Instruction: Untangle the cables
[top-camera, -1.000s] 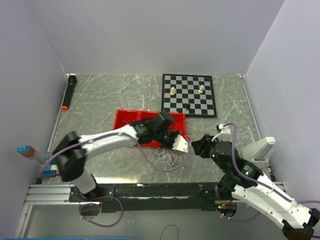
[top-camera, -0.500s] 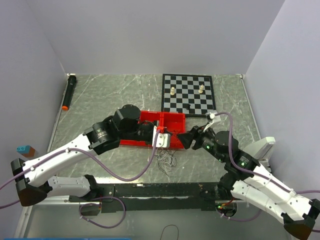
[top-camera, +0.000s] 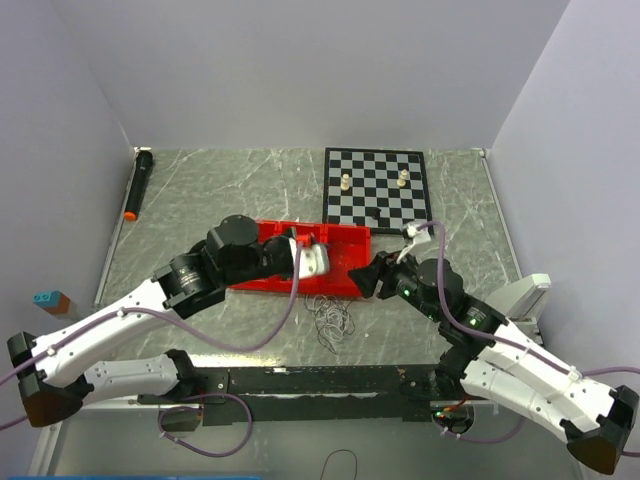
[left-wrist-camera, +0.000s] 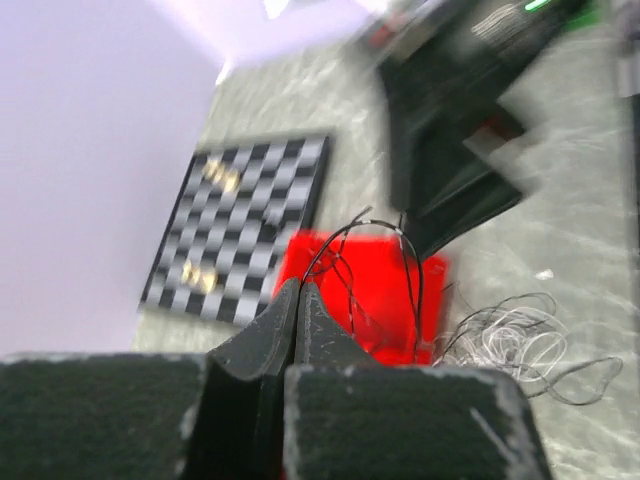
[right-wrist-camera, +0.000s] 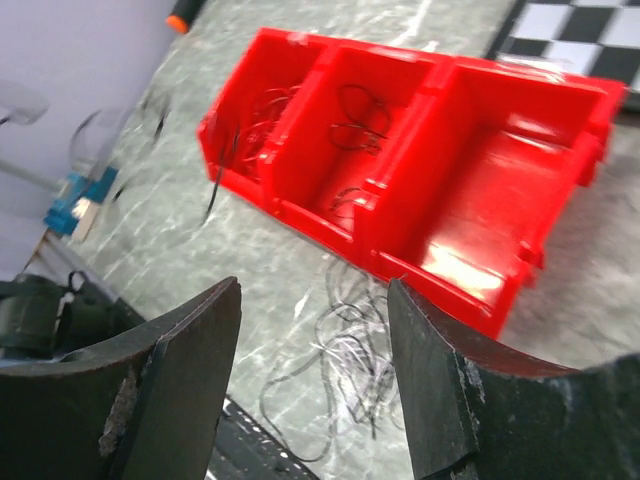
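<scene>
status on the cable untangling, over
Left gripper shut on black cable, held up over red bin. Right gripper open beside loose bunch on table. Only crowding: the two grippers sit close together.

Grey-green marbled table (top-camera: 220, 190). Far right: chessboard (top-camera: 378, 188), lying flat. Just in front of it, near middle: red three-compartment tray (top-camera: 330, 287). Close before tray, directly on surface: loose bunch of thin cables (top-camera: 332, 318). Along far left edge: black cylinder (top-camera: 137, 183) with orange tip.
</scene>
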